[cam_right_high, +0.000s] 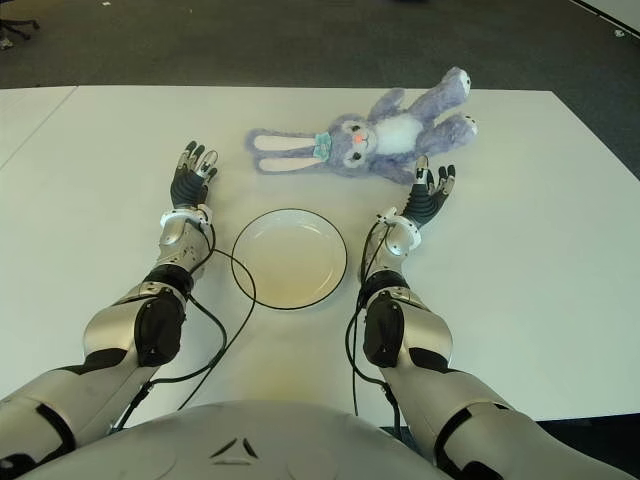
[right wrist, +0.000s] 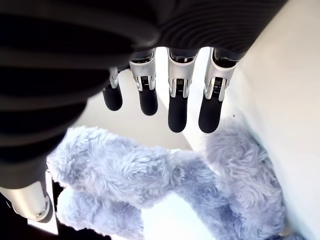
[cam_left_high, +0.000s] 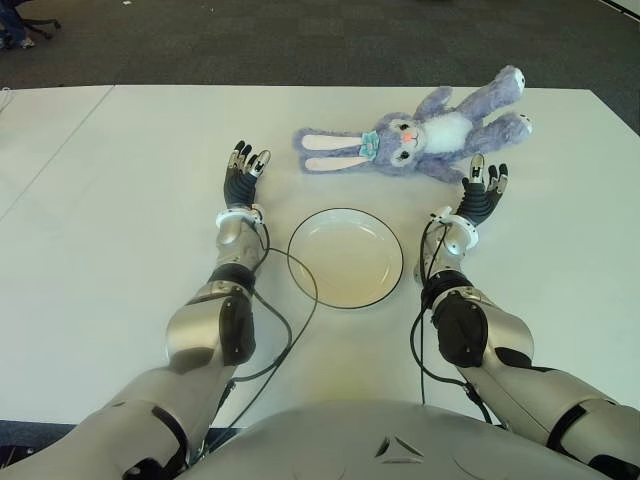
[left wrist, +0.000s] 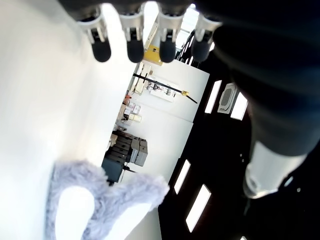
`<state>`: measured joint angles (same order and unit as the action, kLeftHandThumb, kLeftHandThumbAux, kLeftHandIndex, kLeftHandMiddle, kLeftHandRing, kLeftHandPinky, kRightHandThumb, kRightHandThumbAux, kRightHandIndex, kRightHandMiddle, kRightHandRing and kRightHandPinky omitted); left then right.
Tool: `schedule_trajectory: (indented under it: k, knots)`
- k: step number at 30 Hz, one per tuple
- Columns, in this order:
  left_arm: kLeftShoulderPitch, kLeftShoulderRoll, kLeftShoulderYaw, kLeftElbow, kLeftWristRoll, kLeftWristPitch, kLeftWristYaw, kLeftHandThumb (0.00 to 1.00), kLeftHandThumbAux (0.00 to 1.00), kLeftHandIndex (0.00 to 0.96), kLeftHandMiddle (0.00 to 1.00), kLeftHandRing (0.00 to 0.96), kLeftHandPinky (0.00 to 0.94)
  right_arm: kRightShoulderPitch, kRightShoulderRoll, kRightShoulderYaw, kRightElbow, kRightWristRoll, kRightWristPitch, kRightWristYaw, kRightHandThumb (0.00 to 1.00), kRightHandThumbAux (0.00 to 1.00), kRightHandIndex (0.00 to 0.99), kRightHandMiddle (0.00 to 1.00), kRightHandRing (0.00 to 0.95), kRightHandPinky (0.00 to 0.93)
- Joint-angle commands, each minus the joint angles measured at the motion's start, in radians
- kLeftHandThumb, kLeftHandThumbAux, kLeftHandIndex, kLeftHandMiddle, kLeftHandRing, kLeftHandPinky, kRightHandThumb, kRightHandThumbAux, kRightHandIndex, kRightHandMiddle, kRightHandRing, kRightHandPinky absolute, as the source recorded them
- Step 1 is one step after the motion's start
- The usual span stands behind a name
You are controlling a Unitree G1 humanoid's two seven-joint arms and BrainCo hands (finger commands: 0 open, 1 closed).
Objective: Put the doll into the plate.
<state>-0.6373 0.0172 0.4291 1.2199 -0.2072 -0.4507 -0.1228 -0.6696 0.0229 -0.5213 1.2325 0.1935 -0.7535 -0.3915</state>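
One fluffy purple plush rabbit doll [cam_left_high: 420, 135] lies flat on the smooth white bench [cam_left_high: 120, 220], just beyond one round, shallow cream plate with a dark rim [cam_left_high: 345, 257], which holds nothing. The left hand [cam_left_high: 243, 175] shows left of the plate and the right hand [cam_left_high: 482, 195] just short of the doll, both with fingers straight and holding nothing. Dark carpet [cam_left_high: 300, 40] covers the floor past the bench.

Doll [cam_left_high: 420, 136]: purple plush rabbit, white belly, lying on its back, upper centre-right; plate [cam_left_high: 345, 257]: round, cream, dark-rimmed, empty, frame centre.
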Motion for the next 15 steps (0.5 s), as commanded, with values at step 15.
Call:
schedule_trajectory:
  k: [15]
  knots:
    - [0.185,-0.046,0.027,0.128,-0.02,0.157,0.015,0.005,0.712,0.0,0.0,0.0,0.014,-0.054,0.008,-0.062,0.094,0.059,0.063,-0.013,0.26,0.605,0.145,0.118,0.157,0.197]
